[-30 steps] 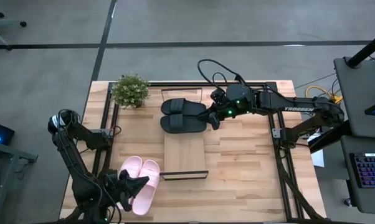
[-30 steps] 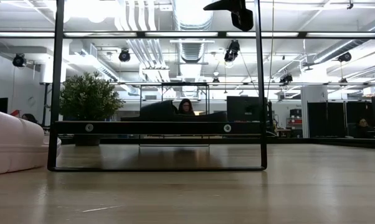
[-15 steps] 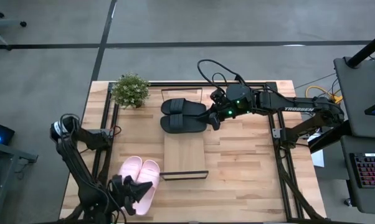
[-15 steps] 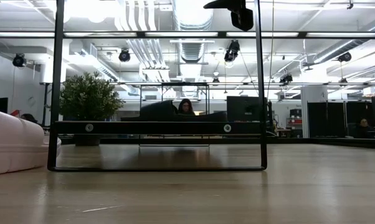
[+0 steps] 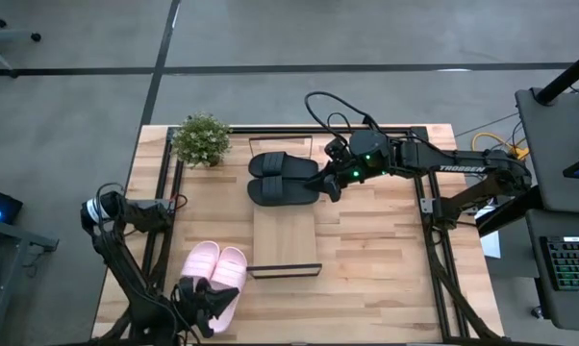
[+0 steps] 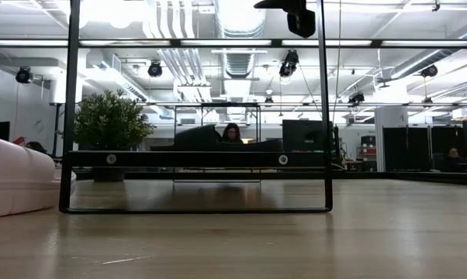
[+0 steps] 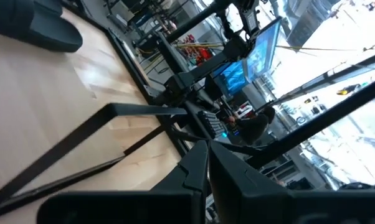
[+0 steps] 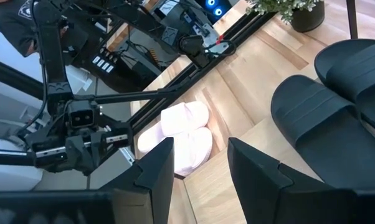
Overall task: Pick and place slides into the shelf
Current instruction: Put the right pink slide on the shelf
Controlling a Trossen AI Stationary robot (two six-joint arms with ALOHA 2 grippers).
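Observation:
The black slides (image 5: 282, 178) lie side by side, soles down, on the far part of the shelf (image 5: 286, 240); they also show in the right wrist view (image 8: 327, 118). My right gripper (image 5: 330, 185) (image 8: 200, 177) is open just right of them and touches nothing. The pink slides (image 5: 220, 271) (image 8: 182, 134) rest on the tabletop, left of the shelf's near end. My left gripper (image 5: 213, 293) (image 7: 207, 163) is shut at their near ends and tipped roughly level. Its wrist view shows nothing between the fingers.
A potted plant (image 5: 201, 139) stands at the far left corner of the table. The shelf's dark frame (image 6: 195, 159) crosses the low view, with a pink slide (image 6: 16, 178) at the left edge. A person sits in the room behind.
My left arm has drawn back toward the table's near edge, and its gripper has slid a little nearer along the pink slides' near ends. The right arm and all the slides have stayed where they were.

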